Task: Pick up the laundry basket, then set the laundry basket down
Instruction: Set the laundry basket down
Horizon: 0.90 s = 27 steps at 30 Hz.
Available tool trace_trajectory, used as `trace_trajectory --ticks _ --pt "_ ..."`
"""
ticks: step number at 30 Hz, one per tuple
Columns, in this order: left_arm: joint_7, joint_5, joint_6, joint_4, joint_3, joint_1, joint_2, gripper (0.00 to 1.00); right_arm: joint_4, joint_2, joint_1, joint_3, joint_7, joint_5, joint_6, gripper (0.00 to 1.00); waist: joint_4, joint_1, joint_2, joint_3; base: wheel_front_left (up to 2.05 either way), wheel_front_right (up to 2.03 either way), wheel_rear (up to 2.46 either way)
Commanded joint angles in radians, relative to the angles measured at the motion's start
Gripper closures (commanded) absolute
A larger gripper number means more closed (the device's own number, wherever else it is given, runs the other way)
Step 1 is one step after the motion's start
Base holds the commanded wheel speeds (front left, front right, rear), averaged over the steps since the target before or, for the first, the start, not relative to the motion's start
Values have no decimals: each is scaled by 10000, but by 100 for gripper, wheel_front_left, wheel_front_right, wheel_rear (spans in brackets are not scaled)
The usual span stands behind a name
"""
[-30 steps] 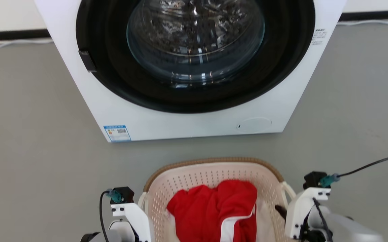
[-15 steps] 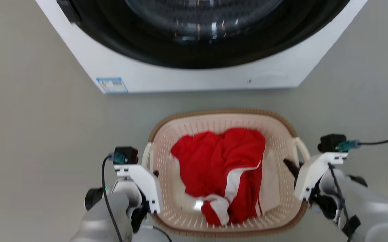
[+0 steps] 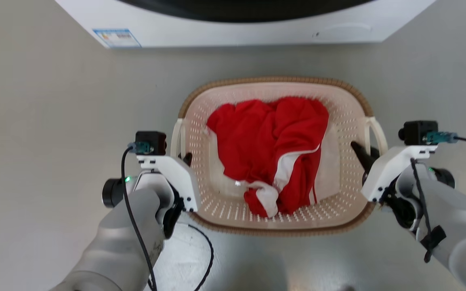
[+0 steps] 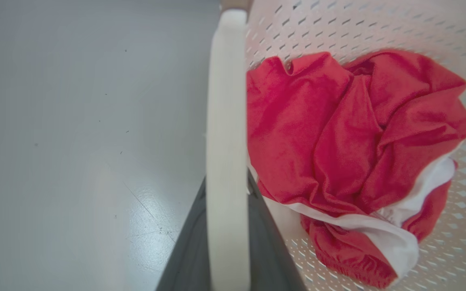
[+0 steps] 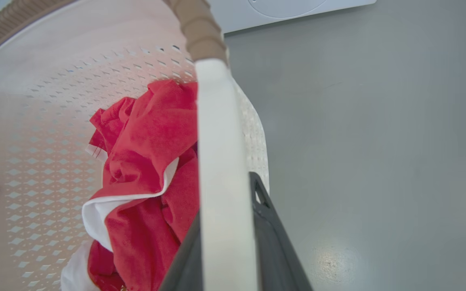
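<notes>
Status: I see the laundry basket [image 3: 273, 79] mid head view, the washer [image 3: 237, 36] at twelve o'clock beyond it and a red garment [image 3: 273, 137] inside. At nine o'clock my left gripper [image 3: 186, 155] is clamped narrow on the left handle [image 4: 227, 161]. At three o'clock my right gripper [image 3: 358, 147] pinches the right handle [image 5: 221, 161] likewise.
</notes>
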Motion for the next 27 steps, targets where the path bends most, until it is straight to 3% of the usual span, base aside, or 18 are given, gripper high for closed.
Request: trace_trajectory --ticks 1,7,27 --pt "-275 -110 166 -141 60 -390 305 100 -176 -257 144 108 -226 -147 248 100 23 0 0 539 0 0 0" --pt "-602 -279 634 -276 -73 -747 305 100 -230 -420 -73 161 -586 -228 248 100 159 0 0 1214 0 0 0" --pt "-1157 -588 1267 -622 -542 -1491 304 100 -215 -534 -675 248 -1292 -503 248 100 403 0 0 2484 0 0 0"
